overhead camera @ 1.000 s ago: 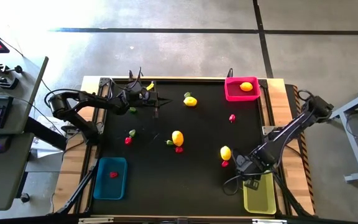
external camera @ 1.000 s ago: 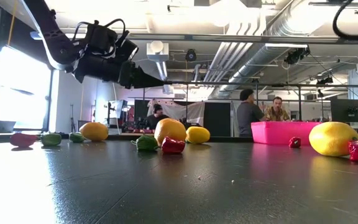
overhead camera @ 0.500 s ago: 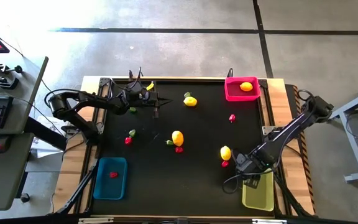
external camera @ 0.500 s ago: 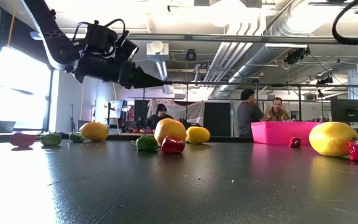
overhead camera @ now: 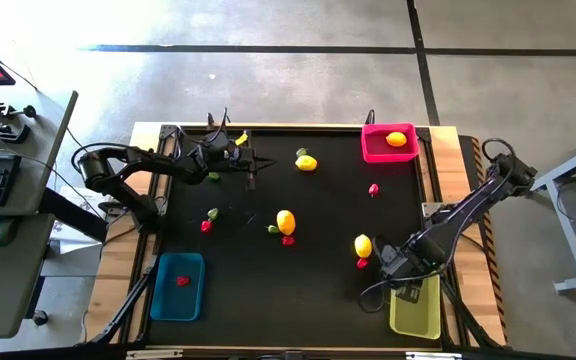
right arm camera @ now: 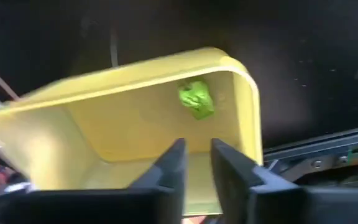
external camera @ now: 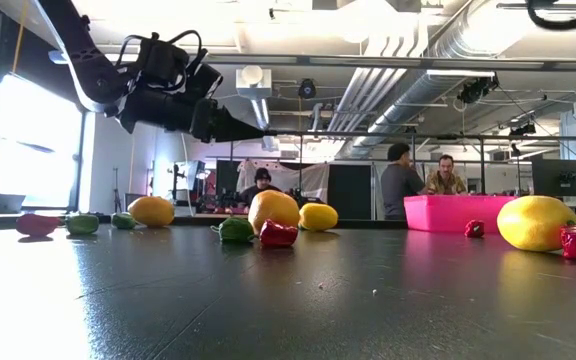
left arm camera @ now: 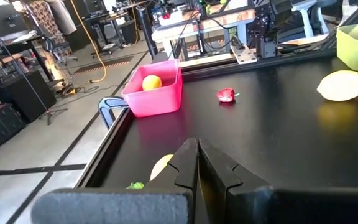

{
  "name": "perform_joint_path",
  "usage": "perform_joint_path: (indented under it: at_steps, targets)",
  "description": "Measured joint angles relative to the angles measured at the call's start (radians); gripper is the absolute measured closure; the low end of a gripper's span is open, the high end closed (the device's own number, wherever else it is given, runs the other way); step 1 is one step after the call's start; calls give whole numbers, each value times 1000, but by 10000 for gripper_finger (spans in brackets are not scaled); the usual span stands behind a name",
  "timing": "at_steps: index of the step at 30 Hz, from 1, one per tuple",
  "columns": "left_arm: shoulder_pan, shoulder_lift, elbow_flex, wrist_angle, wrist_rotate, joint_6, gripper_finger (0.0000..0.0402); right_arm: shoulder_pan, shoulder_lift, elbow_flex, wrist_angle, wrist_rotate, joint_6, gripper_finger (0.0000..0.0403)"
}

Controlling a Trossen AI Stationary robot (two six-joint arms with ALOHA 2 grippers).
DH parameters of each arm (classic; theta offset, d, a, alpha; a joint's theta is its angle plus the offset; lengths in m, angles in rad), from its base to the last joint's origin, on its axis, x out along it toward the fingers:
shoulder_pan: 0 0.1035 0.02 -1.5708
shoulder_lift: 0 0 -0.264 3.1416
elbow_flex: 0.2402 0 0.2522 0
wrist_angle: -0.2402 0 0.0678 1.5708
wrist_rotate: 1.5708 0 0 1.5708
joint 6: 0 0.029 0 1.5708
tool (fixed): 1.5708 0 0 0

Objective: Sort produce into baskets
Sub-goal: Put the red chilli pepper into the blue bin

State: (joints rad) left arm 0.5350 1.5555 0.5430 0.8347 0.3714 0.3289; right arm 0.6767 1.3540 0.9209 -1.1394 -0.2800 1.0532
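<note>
High view, listed from the left edge across.

1. Blue basket [overhead camera: 158, 300], near-left corner of the table; one red piece [overhead camera: 182, 281] inside.
2. Left arm, waiting along the far-left side. Left gripper [overhead camera: 252, 163] hangs above the table with its fingers pressed together on nothing.
3. Loose produce, left half: a green piece [overhead camera: 213, 177] under that arm; a red-and-green pair [overhead camera: 208, 220] nearer the middle.
4. Centre: yellow lemon [overhead camera: 307, 162] at the far side; orange-yellow lemon [overhead camera: 286, 221] with a green and a red piece touching or just beside it.
5. Small red piece [overhead camera: 373, 189], alone, right of centre.
6. Pink basket [overhead camera: 368, 150], far-right corner; one lemon inside.
7. Yellow lemon [overhead camera: 363, 245] with a red piece [overhead camera: 362, 263] just beside it. Judged the likeliest next pick: both lie near the right claw, to its left and a little farther up the table, well apart from the left arm. The lemon's long axis runs roughly front to back.
8. Right gripper [overhead camera: 405, 283], over the far end of the yellow-green basket [overhead camera: 428, 325]. The arm reaches diagonally in from the right edge, wrist bent downward. In the right wrist view its fingers [right arm camera: 169, 165] stand slightly apart, empty, and a green piece [right arm camera: 196, 98] lies on the basket floor.
</note>
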Motion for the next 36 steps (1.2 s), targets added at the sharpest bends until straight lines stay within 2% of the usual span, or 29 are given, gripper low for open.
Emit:
perform_joint_path:
  at_steps: [3,7,12,18,25,28,31,36]
  targets:
    - [0,0,0,-7,0,-2,402,-31,0,-43,11,23,-88,394]
    - [0,0,0,-7,0,-3,402,-60,0,-59,70,92,-128,384]
    - [0,0,0,-8,0,-3,401,-59,0,-59,149,177,-186,400]
    - [0,0,0,-8,0,-3,401,-59,0,-33,153,164,-173,397]
    - [0,0,0,-8,0,-8,401,-80,0,106,29,169,-221,402]
    - [0,0,0,-9,0,-12,402,-141,0,126,-2,197,-239,402]
    - [0,0,0,-9,0,-13,402,-239,0,113,32,221,-363,403]
    - [0,-18,0,-50,0,-13,402,-413,0,44,269,257,-653,403]
